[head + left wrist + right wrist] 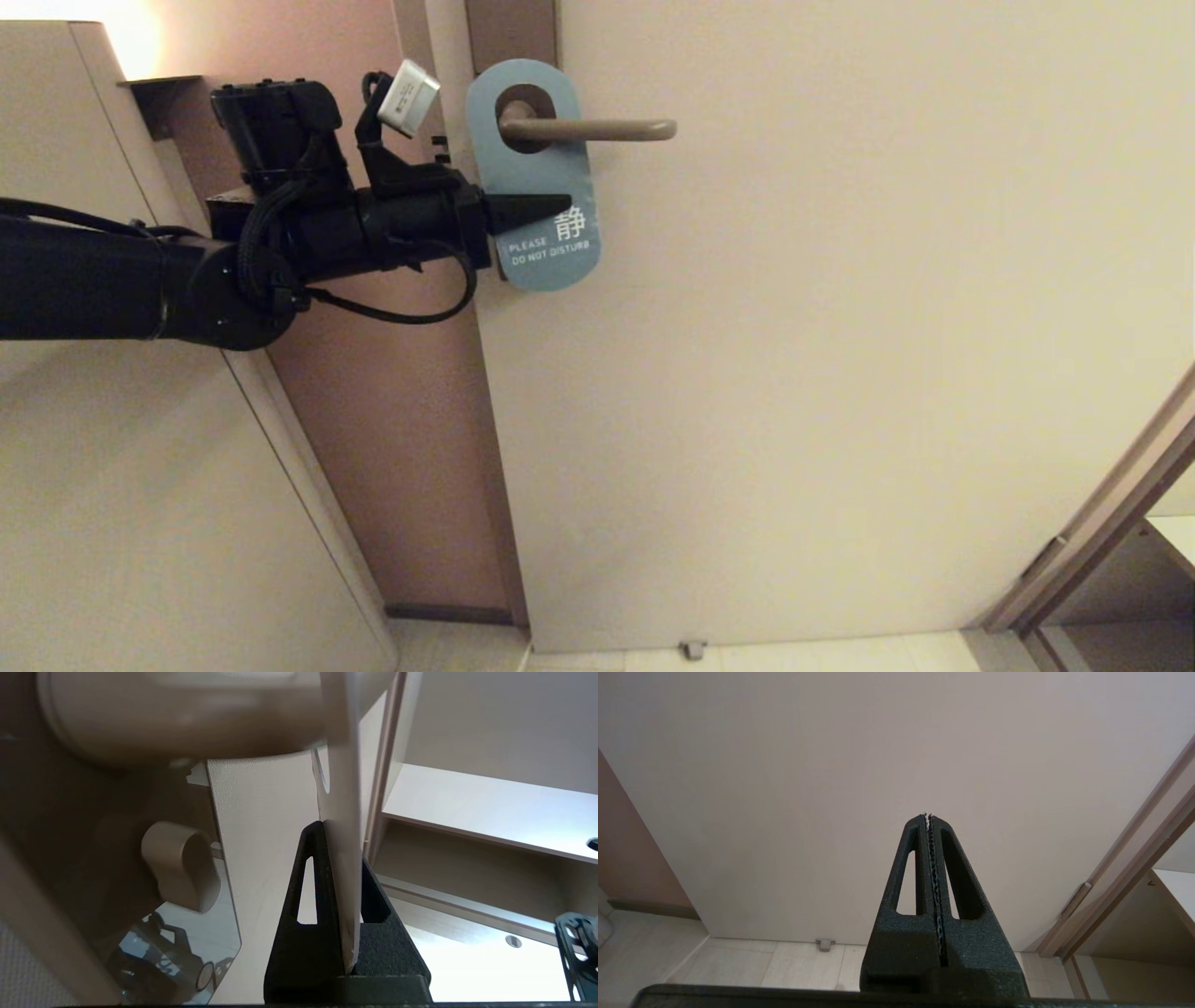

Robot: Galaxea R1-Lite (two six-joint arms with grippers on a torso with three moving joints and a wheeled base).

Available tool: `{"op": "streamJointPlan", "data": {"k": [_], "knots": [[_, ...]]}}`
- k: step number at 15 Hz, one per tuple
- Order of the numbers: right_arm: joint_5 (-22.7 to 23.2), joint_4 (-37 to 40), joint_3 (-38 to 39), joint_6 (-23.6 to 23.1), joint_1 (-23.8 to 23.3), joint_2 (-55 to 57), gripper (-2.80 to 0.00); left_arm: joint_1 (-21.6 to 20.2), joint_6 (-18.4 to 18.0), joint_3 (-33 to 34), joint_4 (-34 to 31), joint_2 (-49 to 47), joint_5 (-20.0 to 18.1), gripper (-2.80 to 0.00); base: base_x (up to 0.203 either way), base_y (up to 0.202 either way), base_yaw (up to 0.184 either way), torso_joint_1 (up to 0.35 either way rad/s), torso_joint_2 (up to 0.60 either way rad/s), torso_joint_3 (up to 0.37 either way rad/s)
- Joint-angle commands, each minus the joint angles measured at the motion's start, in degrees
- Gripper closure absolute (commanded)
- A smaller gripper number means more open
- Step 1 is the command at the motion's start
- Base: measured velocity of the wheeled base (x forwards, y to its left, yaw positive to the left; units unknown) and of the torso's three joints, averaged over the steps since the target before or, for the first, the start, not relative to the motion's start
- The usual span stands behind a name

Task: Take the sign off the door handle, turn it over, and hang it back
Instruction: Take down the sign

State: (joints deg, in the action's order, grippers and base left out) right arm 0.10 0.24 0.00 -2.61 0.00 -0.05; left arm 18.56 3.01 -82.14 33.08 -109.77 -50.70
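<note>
Sign (pixel 537 177): teal oblong card (face reads "PLEASE DO NOT DISTURB"), oval hole over handle (pixel 597 130); left gripper (pixel 551 205) level, clamped on its edge; right gripper (pixel 930 817) closed, empty.

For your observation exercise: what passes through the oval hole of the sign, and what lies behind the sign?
The door handle passes through the hole of the sign, which the left gripper pinches. Behind it are the door and brown backplate; the backplate's lower part is covered.
</note>
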Motion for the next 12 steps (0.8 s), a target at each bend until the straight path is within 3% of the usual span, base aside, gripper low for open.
{"op": "streamJointPlan", "data": {"k": [1,12], "knots": [[0.0,0.0,0.0,0.0,0.0,0.0,0.0,0.8,-0.1,0.1,-0.3,0.7,0.7,0.0,0.0,0.0,0.0,0.0,0.0,0.0],[0.0,0.0,0.0,0.0,0.0,0.0,0.0,5.1,-2.1,5.4,-1.1,5.4,11.0,0.0,0.0,0.0,0.0,0.0,0.0,0.0]]}}
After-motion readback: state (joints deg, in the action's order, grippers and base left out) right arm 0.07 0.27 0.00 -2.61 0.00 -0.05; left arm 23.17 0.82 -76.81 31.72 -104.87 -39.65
